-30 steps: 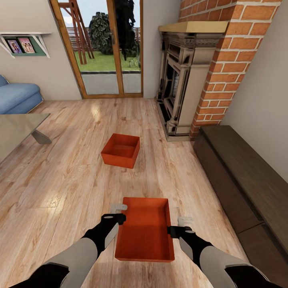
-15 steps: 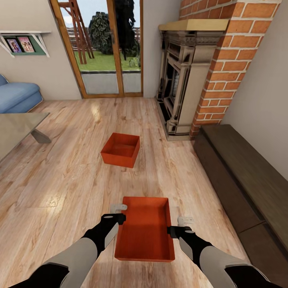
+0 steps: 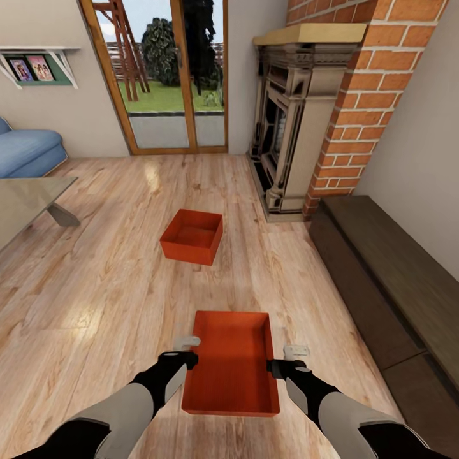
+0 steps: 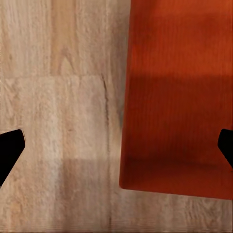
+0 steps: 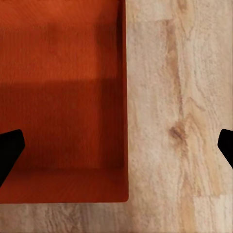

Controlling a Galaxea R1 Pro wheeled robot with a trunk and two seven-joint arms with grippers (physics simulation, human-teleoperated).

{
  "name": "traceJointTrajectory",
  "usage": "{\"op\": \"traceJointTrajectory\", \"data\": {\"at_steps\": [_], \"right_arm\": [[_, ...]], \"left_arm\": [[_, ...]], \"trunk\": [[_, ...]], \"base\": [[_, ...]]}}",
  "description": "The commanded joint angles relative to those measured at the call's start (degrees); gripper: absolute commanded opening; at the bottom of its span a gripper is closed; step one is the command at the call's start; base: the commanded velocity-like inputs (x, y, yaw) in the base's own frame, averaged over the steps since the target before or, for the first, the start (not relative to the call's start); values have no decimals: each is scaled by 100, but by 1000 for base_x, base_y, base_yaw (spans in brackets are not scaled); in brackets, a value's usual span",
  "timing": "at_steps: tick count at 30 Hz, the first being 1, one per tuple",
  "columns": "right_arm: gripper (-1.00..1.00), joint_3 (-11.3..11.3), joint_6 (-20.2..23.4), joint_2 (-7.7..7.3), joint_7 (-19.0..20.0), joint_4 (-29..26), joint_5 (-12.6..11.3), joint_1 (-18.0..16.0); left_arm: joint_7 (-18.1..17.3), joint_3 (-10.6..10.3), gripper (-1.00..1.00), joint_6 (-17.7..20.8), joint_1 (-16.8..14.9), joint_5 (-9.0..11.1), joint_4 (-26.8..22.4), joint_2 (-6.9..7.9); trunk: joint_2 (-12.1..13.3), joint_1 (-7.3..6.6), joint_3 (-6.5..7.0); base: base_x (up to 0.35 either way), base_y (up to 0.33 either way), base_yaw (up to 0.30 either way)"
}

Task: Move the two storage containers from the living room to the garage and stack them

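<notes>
Still step one: left gripper (image 3: 189, 350) and right gripper (image 3: 285, 359) were open astride the near bin (image 3: 231, 373)'s long walls; next, clamp. Second bin (image 3: 192, 236) sat at 12 o'clock.

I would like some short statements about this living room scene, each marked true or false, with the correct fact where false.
1. The near container lies between the left tool and the right tool. True.
2. The far container is stacked on the near one. False: it sits apart on the wood-plank floor, nearer the glass doors.
3. Both tools are open, each straddling a long wall of the near container. True, as the wrist views show.
4. The near container holds books. False: it is empty.
5. The fireplace stands left of the glass doors. False: right.
</notes>
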Motion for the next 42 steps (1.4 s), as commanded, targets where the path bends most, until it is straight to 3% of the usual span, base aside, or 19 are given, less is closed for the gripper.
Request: {"op": "traceJointTrajectory", "data": {"at_steps": [1, 42], "right_arm": [[100, 20, -4, 3, -19, -2, -40, -2], [100, 33, -35, -91, -10, 185, -33, -2]], "left_arm": [[33, -50, 100, 32, -1, 54, 34, 15], [33, -41, 100, 20, -1, 78, 37, 51]], "trunk": [[-43, 22, -22], [-1688, 923, -758]], "base": [[0, 0, 0], [0, 0, 0]]}}
